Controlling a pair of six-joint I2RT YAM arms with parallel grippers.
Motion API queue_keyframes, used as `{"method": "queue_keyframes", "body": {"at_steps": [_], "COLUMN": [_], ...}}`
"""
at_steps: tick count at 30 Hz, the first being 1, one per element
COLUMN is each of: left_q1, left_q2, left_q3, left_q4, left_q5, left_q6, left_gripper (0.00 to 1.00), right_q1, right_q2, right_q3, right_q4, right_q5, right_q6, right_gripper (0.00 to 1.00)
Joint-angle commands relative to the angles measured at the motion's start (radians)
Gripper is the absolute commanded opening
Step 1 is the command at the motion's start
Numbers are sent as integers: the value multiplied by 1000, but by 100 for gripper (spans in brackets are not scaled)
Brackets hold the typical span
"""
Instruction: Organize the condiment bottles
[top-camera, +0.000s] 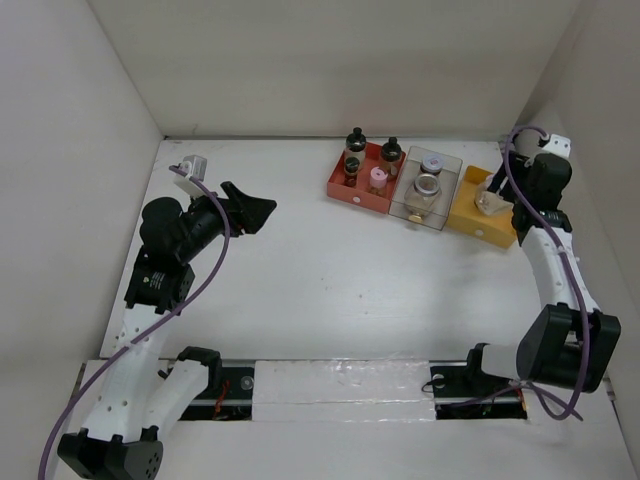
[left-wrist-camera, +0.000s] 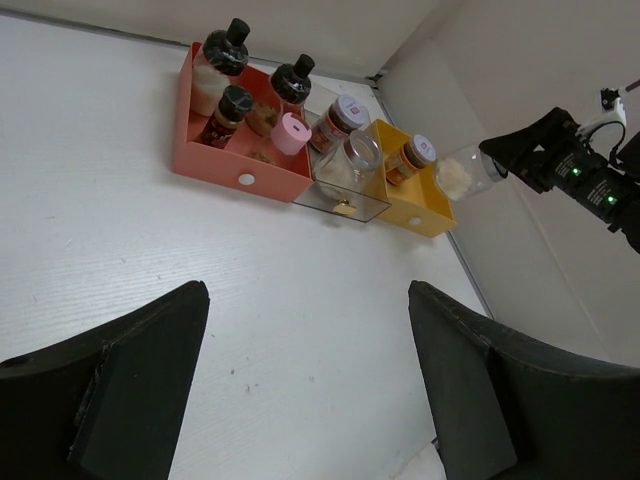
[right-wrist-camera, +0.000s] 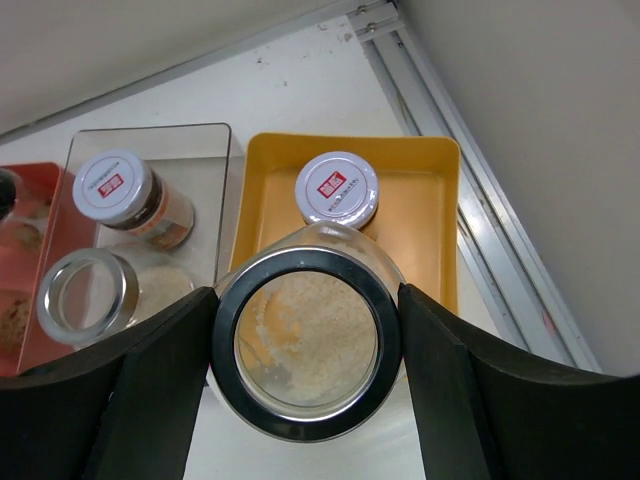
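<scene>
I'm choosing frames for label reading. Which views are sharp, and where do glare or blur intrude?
Top external: even soft light, faint shadows, but the pink-capped bottle is tiny, no label legible. Left wrist: tilted view, red tray sharp. Right wrist: clear jar fills the foreground, rim crisp, mild reflections; pale-lidded jar shows a sharp red label.

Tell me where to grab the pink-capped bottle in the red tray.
Pinch its pink cap from straight above, I'd say. The pink-capped bottle stands upright, and the wall of the red tray and black-capped bottles crowd its body, leaving only the top free.
</scene>
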Motion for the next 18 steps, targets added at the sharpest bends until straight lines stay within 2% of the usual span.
{"method": "queue_keyframes", "body": {"at_steps": [1,18], "left_q1": [-2,-2], "left_q2": [-6,-6], "left_q3": [-8,-8], "left_q4": [47,47], "left_q5": [4,13], "left_q6": [-3,-3], "left_gripper": [77,77], "right_q1": [-19,-37], "right_q2": [-4,103], "right_q3": [0,-34], "right_q4": [183,246], "right_q5": [20,63], "right_q6": [25,82], "right_gripper": [62,62]}}
